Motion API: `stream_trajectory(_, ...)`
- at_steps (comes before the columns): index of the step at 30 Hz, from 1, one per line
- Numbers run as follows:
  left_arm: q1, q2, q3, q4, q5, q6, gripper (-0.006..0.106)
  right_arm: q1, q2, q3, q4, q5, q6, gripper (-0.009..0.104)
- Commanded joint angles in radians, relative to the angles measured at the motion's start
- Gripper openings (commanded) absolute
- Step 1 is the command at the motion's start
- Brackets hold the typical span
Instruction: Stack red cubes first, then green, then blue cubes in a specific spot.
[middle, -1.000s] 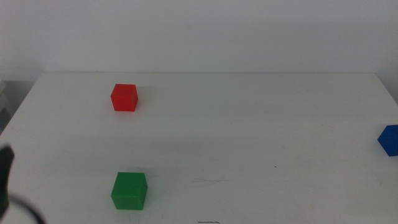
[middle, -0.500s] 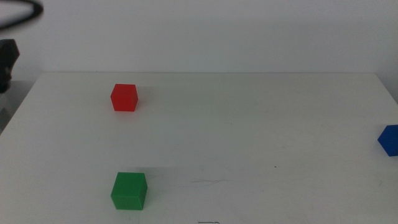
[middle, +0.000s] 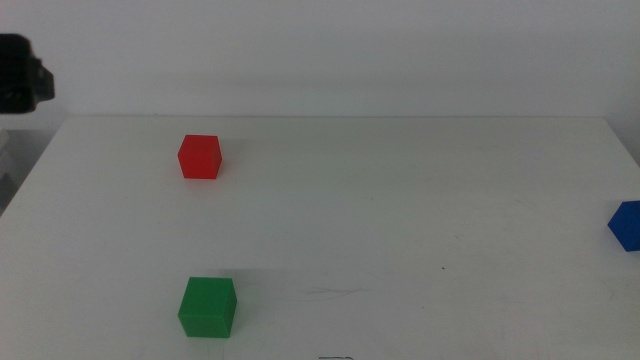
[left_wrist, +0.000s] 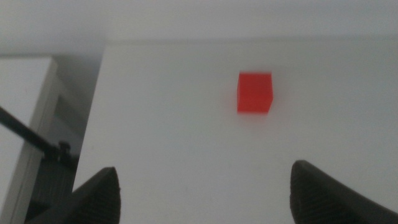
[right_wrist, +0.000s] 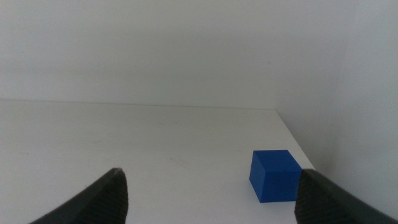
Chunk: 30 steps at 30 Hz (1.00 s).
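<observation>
The left claw (left_wrist: 202, 193), jaws spread and empty, has swung up toward the red cube (middle: 199, 157), starting the stack.

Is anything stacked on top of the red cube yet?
No. The red cube has a bare top and sits alone on the white table; the open left gripper is short of it. Its underside is hidden.

- Red cube (middle: 199, 157): we log bright red, plain faces, no pattern.
- Green cube (middle: 208, 307): solid mid-green, top lighter vs. front.
- Blue cube (right_wrist: 274, 175): deep blue, plain.
- Table (middle: 400, 200): white, unpatterned; we note faint grey scuffs.
- Left gripper (left_wrist: 205, 193), right gripper (right_wrist: 211, 196): dark grey/black jaws.
</observation>
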Motion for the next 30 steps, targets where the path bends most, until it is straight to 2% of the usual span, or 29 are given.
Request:
stream_trajectory(1, -0.005, 0.057, -0.115, -0.011, 0.064, 0.008, 0.094, -0.006, -0.023, -0.018, -0.014, -0.080, -0.005, 0.094)
stream_trajectory(9, -0.005, 0.320, -0.292, -0.113, 0.137, 0.041, 0.094, -0.006, -0.023, -0.018, -0.014, -0.080, -0.005, 0.094)
stream_trajectory(18, -0.084, 0.625, -0.599, -0.085, 0.241, 0.026, 0.094, -0.006, -0.023, -0.018, -0.014, -0.080, -0.005, 0.094)
stream_trajectory(30, -0.103, 0.997, -0.932, -0.095, 0.318, 0.002, 0.094, -0.006, -0.023, -0.018, -0.014, -0.080, -0.005, 0.094)
